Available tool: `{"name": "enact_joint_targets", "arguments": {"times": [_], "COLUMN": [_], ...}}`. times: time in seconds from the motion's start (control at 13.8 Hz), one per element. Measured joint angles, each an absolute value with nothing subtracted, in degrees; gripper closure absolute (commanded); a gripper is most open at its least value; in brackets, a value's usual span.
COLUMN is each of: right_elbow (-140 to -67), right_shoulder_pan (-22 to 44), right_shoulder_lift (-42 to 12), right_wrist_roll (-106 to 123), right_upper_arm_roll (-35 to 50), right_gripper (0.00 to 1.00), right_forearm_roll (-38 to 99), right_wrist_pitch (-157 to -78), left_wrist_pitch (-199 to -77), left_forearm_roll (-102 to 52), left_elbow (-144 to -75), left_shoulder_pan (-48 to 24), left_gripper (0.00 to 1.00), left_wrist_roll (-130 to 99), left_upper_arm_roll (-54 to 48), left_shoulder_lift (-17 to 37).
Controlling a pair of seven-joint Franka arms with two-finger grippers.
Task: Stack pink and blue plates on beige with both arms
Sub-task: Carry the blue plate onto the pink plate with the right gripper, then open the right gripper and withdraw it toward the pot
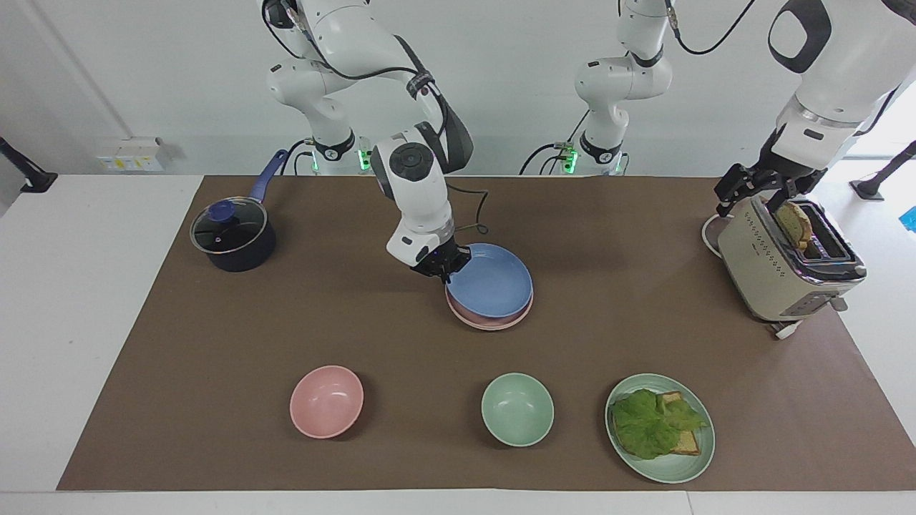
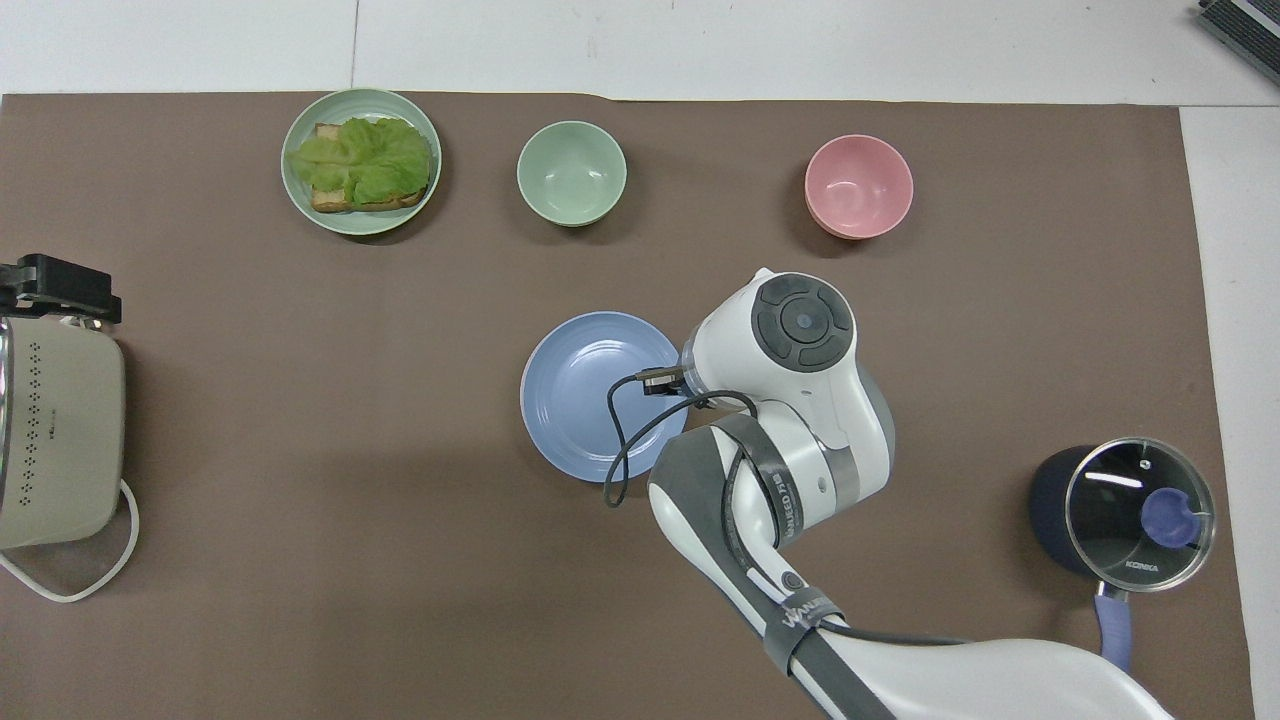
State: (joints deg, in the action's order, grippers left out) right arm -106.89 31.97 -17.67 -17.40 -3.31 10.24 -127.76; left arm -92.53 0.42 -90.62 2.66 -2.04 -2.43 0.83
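My right end effector [image 1: 445, 270] is clamped on the blue plate's [image 1: 491, 285] rim, resting it on the pink plate [image 1: 494, 320] mid-worktop. My left end effector [image 1: 758, 187] waits wide over the toaster [image 1: 780, 268].

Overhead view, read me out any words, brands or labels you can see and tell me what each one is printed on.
"KONKA": on the glass lid of the dark saucepan.
"WANLEED", or near that, its last letters unsure: on the strap around the right arm's cable.
Small print on the grey band higher up that arm: too small to read.
Small mark under the toaster's dot pattern: too small to read.
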Motion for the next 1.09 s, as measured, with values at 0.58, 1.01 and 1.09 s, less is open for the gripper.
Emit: {"name": "enact_joint_targets", "arguments": {"times": [0.58,1.01,1.09], "right_elbow": [-107.7,-105.4,-104.9], "right_shoulder_pan": [31.3,29.7,28.8], "right_shoulder_lift": [-18.4,-18.2,-17.7], "right_wrist_roll": [-15.4,-15.1,-15.1], "right_upper_arm_roll": [-3.6,-4.6,-5.0], "right_gripper": [0.00,0.00,0.00], "right_forearm_roll": [11.2,11.2,11.1], "right_wrist_pitch": [-129.6,-130.0,-129.9], "left_wrist_pitch": [-92.5,-92.5,-92.5], "left_forearm_roll": [0.4,0.4,0.4], "left_elbow": [-90.6,-90.6,-90.6], "left_shoulder_pan": [2.7,2.7,2.7], "left_gripper": [0.00,0.00,0.00], "left_wrist_roll": [-2.0,-2.0,-2.0], "left_upper_arm_roll": [-2.4,-2.4,-2.4], "left_shoulder_lift": [0.8,0.8,0.8]}}
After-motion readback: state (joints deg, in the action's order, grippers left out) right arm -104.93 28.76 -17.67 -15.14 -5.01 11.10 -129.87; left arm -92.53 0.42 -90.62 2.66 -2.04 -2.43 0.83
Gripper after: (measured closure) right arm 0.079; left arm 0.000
